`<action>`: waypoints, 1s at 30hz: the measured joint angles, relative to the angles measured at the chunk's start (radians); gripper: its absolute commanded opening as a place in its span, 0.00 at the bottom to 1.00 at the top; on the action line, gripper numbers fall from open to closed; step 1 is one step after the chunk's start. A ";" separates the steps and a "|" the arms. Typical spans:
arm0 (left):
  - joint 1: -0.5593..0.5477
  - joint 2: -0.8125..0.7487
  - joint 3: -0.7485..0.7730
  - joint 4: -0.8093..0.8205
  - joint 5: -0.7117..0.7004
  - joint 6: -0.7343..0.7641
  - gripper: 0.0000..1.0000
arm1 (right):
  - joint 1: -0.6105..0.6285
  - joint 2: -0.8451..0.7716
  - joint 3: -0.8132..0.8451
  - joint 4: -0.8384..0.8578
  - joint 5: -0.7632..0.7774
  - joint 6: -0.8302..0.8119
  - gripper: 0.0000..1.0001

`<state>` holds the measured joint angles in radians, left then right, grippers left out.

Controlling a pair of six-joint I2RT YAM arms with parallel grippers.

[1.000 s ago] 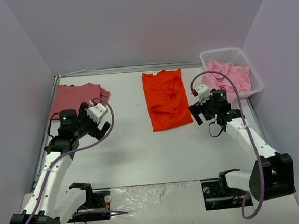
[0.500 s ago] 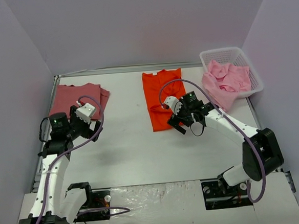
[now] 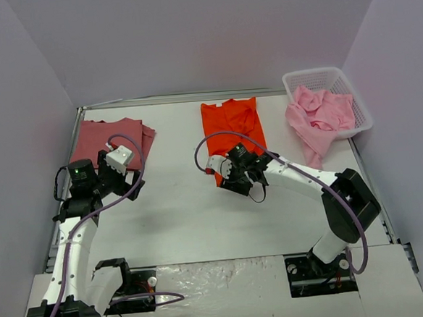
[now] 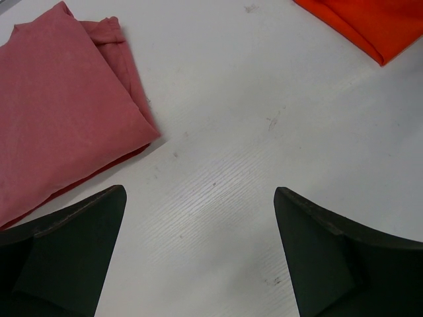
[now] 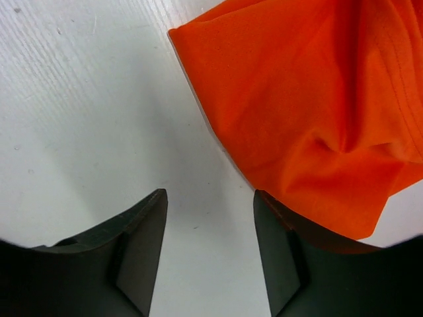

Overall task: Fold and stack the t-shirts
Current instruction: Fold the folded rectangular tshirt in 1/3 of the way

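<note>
My right gripper (image 3: 227, 180) (image 5: 210, 198) hangs half open over the surface (image 3: 187, 218) at the near-left corner of the orange-red t-shirt (image 3: 232, 124) (image 5: 297, 99), holding nothing. The cloth's edge meets one finger; whether it touches, I cannot tell. My left gripper (image 3: 132, 180) (image 4: 198, 198) is wide and empty, just near of the folded rose-red t-shirt (image 3: 108, 133) (image 4: 59, 112) at far left. The pink t-shirts (image 3: 321, 111) sit heaped in the basket (image 3: 314, 73) at far right, one trailing over its near rim.

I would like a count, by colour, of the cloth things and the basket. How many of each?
Orange-red t-shirt: 1
Rose-red t-shirt: 1
Pink cloth heap: 1 (the shirts in it cannot be counted)
White basket: 1
Total: 4
</note>
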<state>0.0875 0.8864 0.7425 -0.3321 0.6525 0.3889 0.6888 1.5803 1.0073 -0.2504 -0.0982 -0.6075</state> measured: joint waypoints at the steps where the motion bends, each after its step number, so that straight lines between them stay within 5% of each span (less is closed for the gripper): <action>1: 0.000 0.000 0.000 0.000 0.003 0.000 0.94 | 0.001 0.010 0.001 0.000 0.003 0.000 0.45; 6: 0.000 0.000 0.000 0.000 0.006 0.000 0.94 | 0.022 0.101 0.039 0.000 0.022 0.000 0.36; 19: 0.016 0.000 -0.001 0.000 0.015 0.000 0.94 | 0.110 0.314 0.216 -0.003 0.043 -0.014 0.44; 26: 0.021 0.000 -0.001 0.000 0.026 0.000 0.94 | 0.111 0.391 0.293 0.006 0.057 -0.025 0.05; 30: 0.021 0.000 -0.001 0.000 0.032 0.000 0.94 | 0.122 0.397 0.300 0.005 0.061 -0.023 0.00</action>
<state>0.1081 0.8860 0.7414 -0.3321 0.6842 0.3893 0.8104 1.9778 1.3075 -0.2455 -0.0368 -0.6300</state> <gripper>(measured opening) 0.945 0.017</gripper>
